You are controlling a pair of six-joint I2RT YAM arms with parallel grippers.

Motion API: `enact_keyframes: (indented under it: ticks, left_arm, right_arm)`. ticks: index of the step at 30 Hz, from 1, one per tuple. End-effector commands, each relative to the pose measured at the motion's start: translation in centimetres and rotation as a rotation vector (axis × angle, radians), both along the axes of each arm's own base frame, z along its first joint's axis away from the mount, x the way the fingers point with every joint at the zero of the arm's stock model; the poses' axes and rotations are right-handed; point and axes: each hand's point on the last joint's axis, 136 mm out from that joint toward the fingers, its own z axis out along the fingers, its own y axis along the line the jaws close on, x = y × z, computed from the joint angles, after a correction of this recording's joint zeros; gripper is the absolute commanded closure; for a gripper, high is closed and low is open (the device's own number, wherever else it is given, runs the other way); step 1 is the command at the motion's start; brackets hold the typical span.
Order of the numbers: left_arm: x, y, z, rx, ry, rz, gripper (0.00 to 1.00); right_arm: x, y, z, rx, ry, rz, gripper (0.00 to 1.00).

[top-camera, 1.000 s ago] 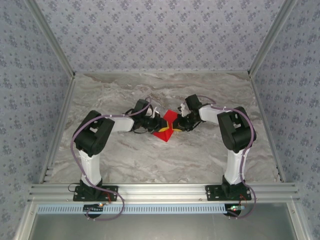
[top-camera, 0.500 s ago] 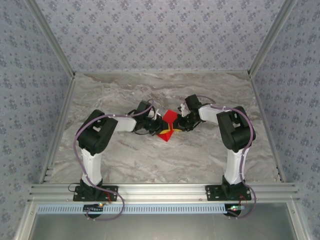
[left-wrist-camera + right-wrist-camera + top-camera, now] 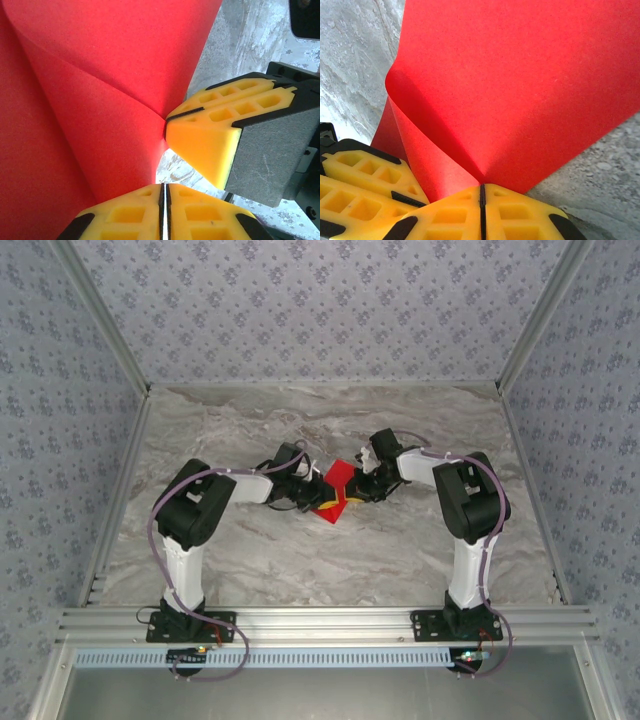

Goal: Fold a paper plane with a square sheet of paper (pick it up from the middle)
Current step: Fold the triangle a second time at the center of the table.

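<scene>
The square sheet of paper [image 3: 338, 476] is bright red and hangs bent and creased above the middle of the marble table. My left gripper [image 3: 318, 498] comes from the left and is slightly open at its lower edge [image 3: 155, 170]. The left gripper's yellow fingers [image 3: 125, 215] are slightly apart. My right gripper [image 3: 353, 494] comes from the right, shut on the sheet where its folds meet [image 3: 481, 186]. The two fingertips almost touch: the right fingers [image 3: 210, 145] sit just to the right of the left ones, and the left fingers [image 3: 360, 185] lie beside the right ones. The paper plane is not folded yet.
The marble table [image 3: 300, 560] is ringed by patterned walls and an aluminium frame [image 3: 320, 625] at the near edge. Both arm bases [image 3: 185, 625] [image 3: 462, 620] stand on that frame. Bare table lies all round the grippers.
My left arm has shifted slightly right towards the right gripper. The paper has kept nearly the same shape. The right arm is still.
</scene>
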Motion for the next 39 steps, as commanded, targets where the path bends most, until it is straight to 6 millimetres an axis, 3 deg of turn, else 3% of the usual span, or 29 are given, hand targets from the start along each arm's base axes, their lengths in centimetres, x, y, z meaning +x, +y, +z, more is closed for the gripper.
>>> enact_keyframes:
  ticks: [1, 28, 39]
  left_arm:
    - [-0.5, 0.1, -1.0, 0.027, 0.009, -0.016, 0.86]
    - [-0.8, 0.5, -2.2, 0.062, 0.037, -0.011, 0.87]
    - [-1.3, 1.9, -4.1, 0.178, 0.095, 0.017, 0.88]
  right_arm:
    - [-0.3, -0.1, -1.0, -0.029, 0.025, 0.016, 0.91]
    - [-0.4, -0.3, -1.1, -0.038, 0.031, 0.014, 0.90]
    - [-0.5, -0.2, -1.3, -0.039, 0.036, 0.015, 0.90]
